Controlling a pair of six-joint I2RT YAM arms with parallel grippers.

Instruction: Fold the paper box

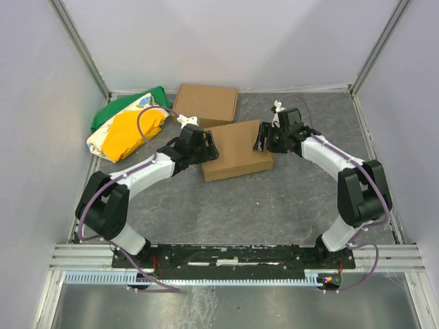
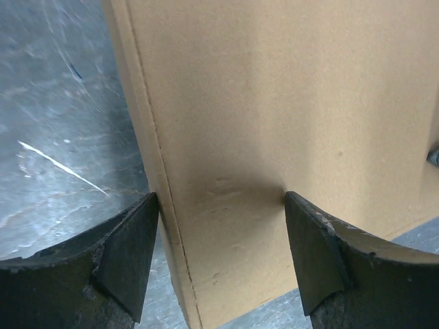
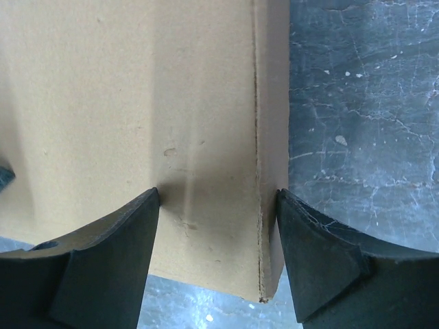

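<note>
The paper box [image 1: 236, 149] is held closed between my grippers above the middle of the table, a plain brown cardboard mailer. My left gripper [image 1: 209, 145] is at its left end and my right gripper [image 1: 264, 137] at its right end. In the left wrist view the box [image 2: 274, 103] fills the middle and right of the frame. The left gripper [image 2: 221, 199] holds a near corner, one fingertip beside the side wall and the other touching the lid. In the right wrist view the right gripper [image 3: 218, 193] holds a corner of the box [image 3: 137, 103] the same way.
A second, ready-made brown cardboard box [image 1: 206, 103] lies just behind the paper box at the back. A green, yellow and white bag [image 1: 127, 127] sits at the back left. White walls enclose the grey table [image 1: 274, 205] on three sides.
</note>
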